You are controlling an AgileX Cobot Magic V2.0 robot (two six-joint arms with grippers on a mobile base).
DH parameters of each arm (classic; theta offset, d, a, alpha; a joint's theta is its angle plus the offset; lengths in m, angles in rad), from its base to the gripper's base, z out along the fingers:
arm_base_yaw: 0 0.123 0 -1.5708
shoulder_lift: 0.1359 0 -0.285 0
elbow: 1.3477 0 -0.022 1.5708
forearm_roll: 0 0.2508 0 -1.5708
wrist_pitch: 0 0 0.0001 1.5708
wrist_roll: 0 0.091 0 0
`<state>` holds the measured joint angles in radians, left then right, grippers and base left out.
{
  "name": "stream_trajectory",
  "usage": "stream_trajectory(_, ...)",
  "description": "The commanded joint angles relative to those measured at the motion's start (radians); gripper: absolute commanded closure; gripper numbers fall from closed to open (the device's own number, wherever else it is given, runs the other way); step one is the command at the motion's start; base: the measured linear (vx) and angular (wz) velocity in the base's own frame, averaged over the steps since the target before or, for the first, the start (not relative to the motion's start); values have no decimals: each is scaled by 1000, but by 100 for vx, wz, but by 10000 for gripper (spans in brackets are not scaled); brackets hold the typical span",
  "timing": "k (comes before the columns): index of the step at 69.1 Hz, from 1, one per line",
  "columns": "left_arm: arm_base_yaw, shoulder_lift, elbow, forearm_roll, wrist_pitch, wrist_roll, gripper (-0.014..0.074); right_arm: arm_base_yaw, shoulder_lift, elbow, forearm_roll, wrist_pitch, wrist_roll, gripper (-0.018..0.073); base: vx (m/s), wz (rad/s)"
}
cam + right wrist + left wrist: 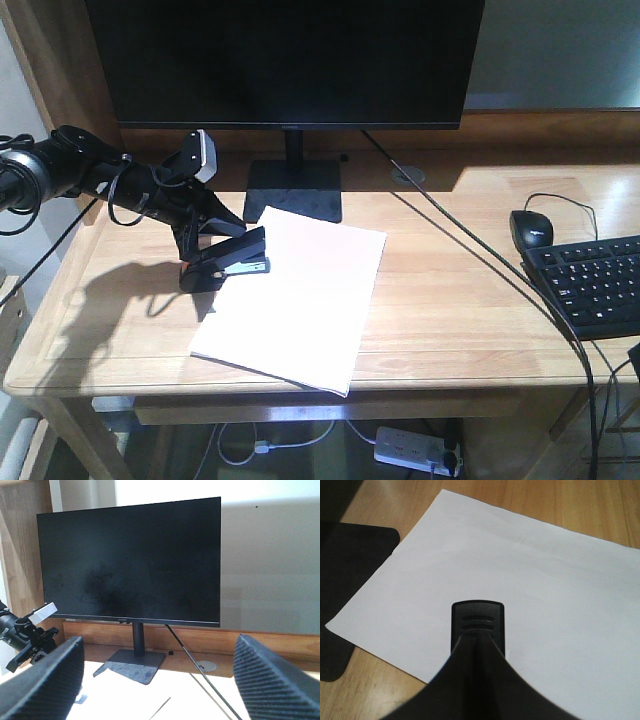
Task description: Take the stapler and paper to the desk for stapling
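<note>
The white paper (300, 295) lies flat in the middle of the oak desk (470, 300), in front of the monitor stand. My left gripper (203, 252) is shut on the black stapler (232, 262), which it holds low at the paper's left edge with the front end over the sheet. In the left wrist view the stapler's (478, 620) ribbed end pokes out past the left gripper (478, 647), above the paper (530, 580) and the desk (570, 500). My right gripper (157, 670) is open and holds nothing. It faces the monitor from above the desk.
A black monitor (285, 60) on a stand (295, 190) fills the back of the desk. A black mouse (530, 228) and keyboard (600, 285) sit at the right. A cable (470, 250) runs diagonally across the desk top. A power strip (415, 448) lies below.
</note>
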<state>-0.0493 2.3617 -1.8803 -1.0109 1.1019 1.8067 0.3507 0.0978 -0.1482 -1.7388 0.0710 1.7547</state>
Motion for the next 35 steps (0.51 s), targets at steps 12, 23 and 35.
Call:
stream_trajectory(12,-3,-65,-27,-64,15,-10,603,-5,8,-26,-54,12,-2,-10,0,0)
stream_trajectory(23,-3,-65,-27,-64,15,-10,603,-5,8,-26,-55,12,-2,-10,0,0)
stream_trajectory(35,-3,-65,-27,-64,15,-10,603,-5,8,-26,-56,12,-2,-10,0,0)
